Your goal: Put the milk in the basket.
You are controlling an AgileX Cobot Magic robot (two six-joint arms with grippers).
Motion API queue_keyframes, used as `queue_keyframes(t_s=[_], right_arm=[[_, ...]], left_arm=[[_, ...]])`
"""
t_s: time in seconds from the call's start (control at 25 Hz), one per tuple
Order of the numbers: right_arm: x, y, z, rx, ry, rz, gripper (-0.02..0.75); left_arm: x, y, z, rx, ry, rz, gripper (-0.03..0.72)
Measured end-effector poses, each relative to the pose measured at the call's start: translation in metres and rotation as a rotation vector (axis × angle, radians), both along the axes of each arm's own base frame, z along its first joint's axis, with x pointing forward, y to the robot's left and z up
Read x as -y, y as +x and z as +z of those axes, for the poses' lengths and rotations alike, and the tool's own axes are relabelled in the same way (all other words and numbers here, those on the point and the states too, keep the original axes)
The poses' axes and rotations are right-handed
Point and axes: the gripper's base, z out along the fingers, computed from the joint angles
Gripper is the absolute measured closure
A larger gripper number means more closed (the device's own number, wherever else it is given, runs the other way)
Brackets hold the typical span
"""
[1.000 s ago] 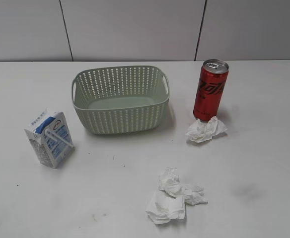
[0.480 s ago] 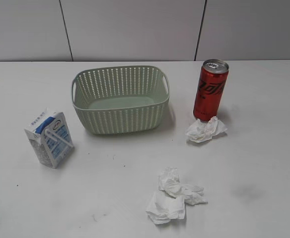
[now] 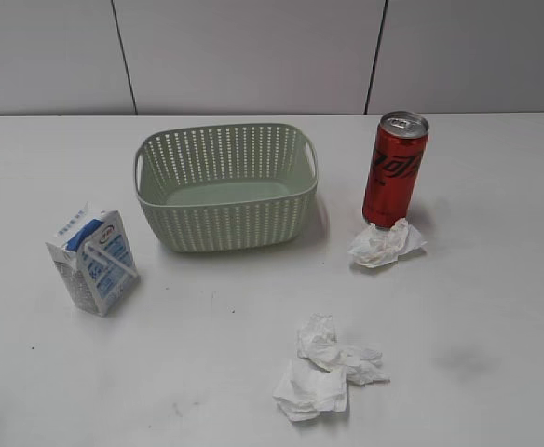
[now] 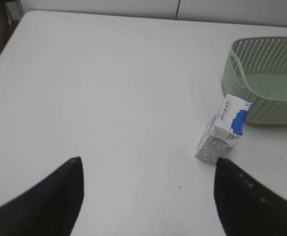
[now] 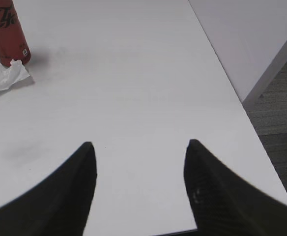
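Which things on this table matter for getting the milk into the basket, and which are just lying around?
Belongs to the job:
- the milk, a blue and white carton standing left of the basket
- the basket, pale green, nothing in it

Just lying about:
- the red soda can
- the crumpled tissue at the can's base
- the crumpled tissue near the front edge

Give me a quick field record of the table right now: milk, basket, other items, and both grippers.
milk: small carton upright on the table, left of and in front of the basket, not touching it
basket: pale green basket, holds nothing
soda can: red can upright, right of the basket
tissues: one crumpled tissue against the can's base, another wad near the front
left gripper: open, above the table, carton ahead to its right
right gripper: open, holds nothing, near the table's right edge
task status: milk not yet grasped
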Motion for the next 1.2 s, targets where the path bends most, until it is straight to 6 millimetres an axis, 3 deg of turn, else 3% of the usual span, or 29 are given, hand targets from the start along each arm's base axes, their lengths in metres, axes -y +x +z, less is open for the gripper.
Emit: queue_keyframes(t_s=[0.44, 0.6, 0.76, 0.96, 1.2], right_arm=[[0.0, 0.0, 0.0, 0.0, 0.0, 0.0, 0.289], [0.0, 0.0, 0.0, 0.0, 0.0, 0.0, 0.289], [0.0, 0.0, 0.0, 0.0, 0.0, 0.0, 0.289], [0.0, 0.0, 0.0, 0.0, 0.0, 0.0, 0.289], [0.0, 0.0, 0.0, 0.0, 0.0, 0.0, 0.289]], left_arm=[[0.033, 0.124, 0.006, -0.263, -0.047, -0.186, 0.083], [0.057, 0.156, 0.012, -0.286, -0.019, -0.286, 0.087], [0.082, 0.173, 0.018, -0.308, 0.031, -0.391, 0.087], [0.094, 0.192, -0.013, -0.513, 0.134, -0.454, 0.035], [0.101, 0.211, -0.056, -0.693, 0.165, -0.464, 0.024]])
